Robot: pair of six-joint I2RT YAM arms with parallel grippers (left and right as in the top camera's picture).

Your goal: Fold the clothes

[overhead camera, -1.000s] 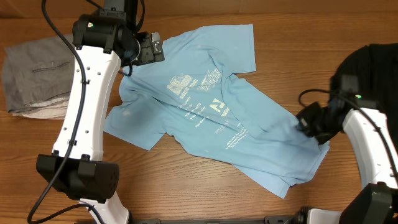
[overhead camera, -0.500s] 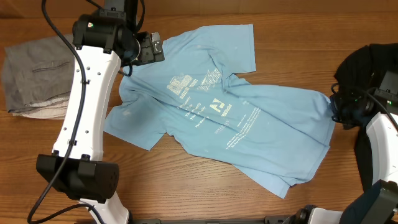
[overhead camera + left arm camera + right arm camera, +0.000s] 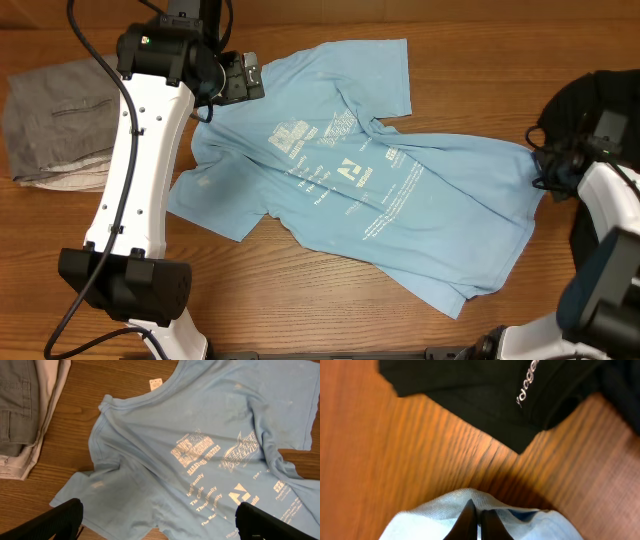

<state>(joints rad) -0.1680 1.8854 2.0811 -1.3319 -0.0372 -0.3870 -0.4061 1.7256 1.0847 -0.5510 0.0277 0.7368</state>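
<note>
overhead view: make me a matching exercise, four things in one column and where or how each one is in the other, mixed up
Column one
1. blue T-shirt
2. grey clothes
3. black garment
4. right gripper

Column two
A. shut on the hem of the shirt
B. piled at the far left of the overhead view
C. spread out across the middle, print facing up
D. lying at the far right of the overhead view

Pairs: 1-C, 2-B, 3-D, 4-A
</note>
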